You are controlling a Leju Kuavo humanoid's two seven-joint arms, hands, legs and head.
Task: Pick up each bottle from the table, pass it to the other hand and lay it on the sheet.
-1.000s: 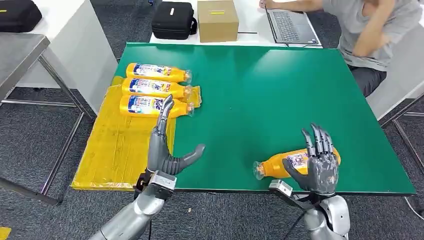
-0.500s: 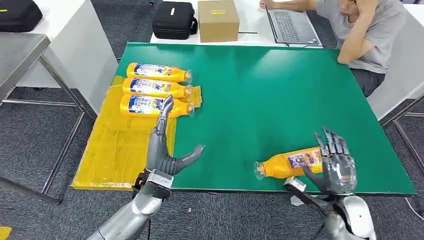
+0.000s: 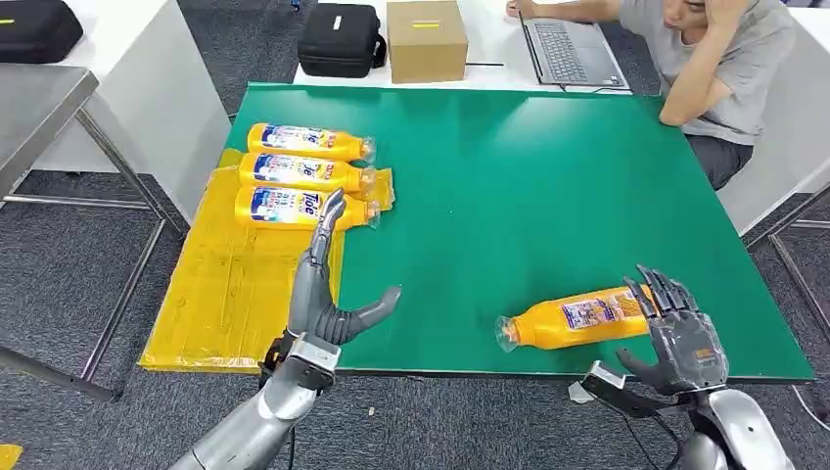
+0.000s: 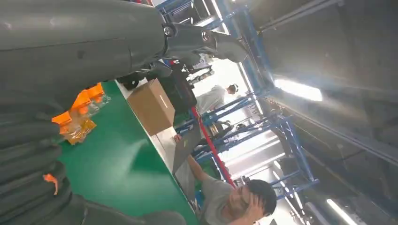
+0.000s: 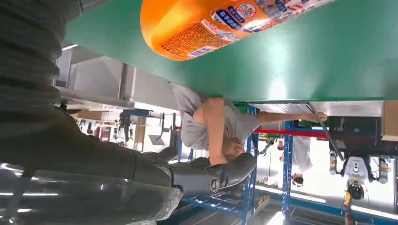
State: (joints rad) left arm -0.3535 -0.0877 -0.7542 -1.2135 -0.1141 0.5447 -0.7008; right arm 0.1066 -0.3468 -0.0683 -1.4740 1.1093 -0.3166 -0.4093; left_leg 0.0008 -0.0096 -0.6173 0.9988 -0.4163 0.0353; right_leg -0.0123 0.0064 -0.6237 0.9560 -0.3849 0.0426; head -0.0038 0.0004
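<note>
Pick-up step: my right hand (image 3: 682, 338), fingers spread and empty, sits beside the base of the orange plastic bottle (image 3: 577, 318) lying near the green table's (image 3: 548, 176) front edge. Left hand (image 3: 328, 294) waits open. Next I must close round the bottle.

Glossy plastic bottle (image 3: 577, 318), matt green table (image 3: 529, 176)
</note>
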